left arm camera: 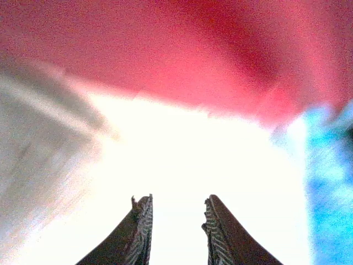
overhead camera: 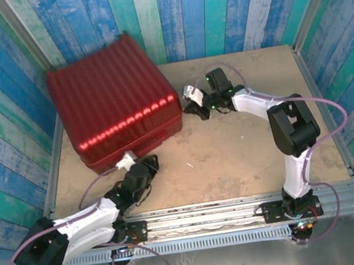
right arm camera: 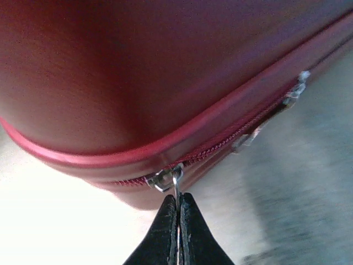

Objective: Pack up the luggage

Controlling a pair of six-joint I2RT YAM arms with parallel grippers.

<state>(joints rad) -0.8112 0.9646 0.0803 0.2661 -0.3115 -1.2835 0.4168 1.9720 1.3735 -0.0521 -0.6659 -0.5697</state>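
The closed luggage [overhead camera: 110, 89] is laid flat at the table's [overhead camera: 247, 155] far left, ribs angled far-to-near. Its zipper pull [right arm camera: 175, 185] is pinched by the right gripper [right arm camera: 177, 207]; the left gripper [left arm camera: 177, 203] is parted, empty.

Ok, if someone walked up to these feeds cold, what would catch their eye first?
The big dark-red luggage sits closed at the back left of the table. At its right near corner, the right gripper is pinched shut on the zipper pull. The left gripper hovers by the case's near edge, jaws apart with nothing between them.
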